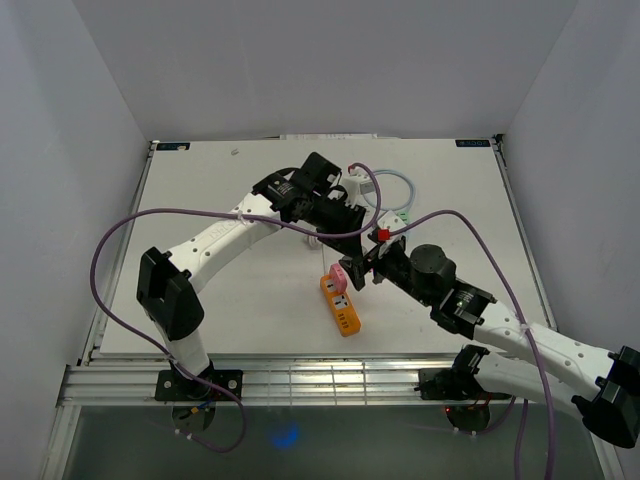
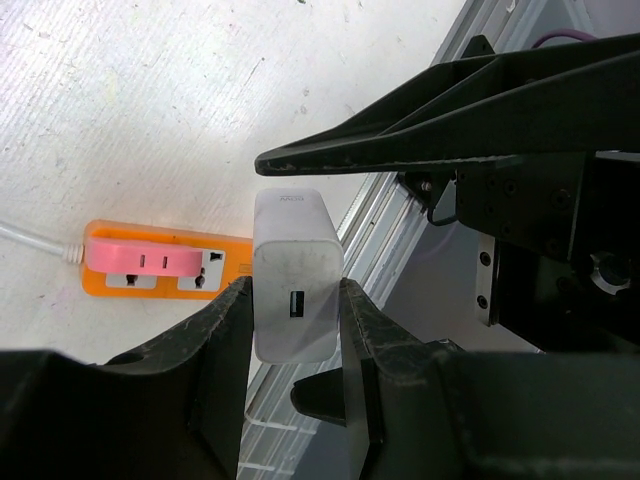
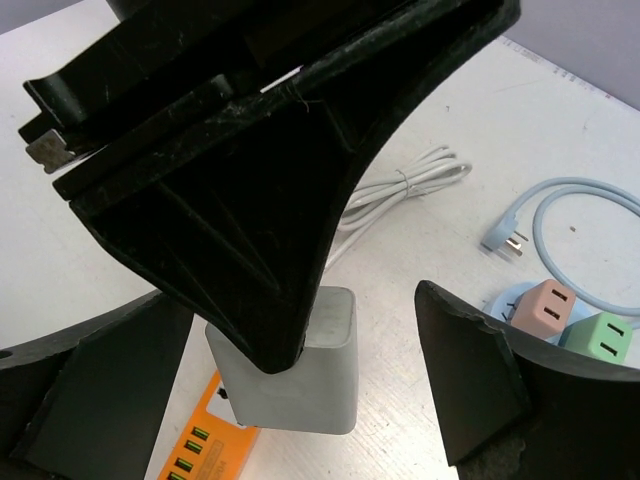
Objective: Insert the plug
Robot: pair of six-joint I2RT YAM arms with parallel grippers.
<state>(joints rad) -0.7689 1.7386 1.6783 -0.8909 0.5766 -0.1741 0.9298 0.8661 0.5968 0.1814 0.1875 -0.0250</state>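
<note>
Left jaws clamp the white plug [image 2: 295,280], right jaws spread wide apart

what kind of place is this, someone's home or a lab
Most likely a robotics lab cell, not a home: plain white walls box in a white table, an aluminium rail edges it, and the left gripper holds a white charger near an orange power strip.

Coiled wht cable [image 3: 410,185], blue corded plug [image 3: 503,240] nr pink cube [image 3: 545,305], green cube [image 3: 605,340] adj.
</note>
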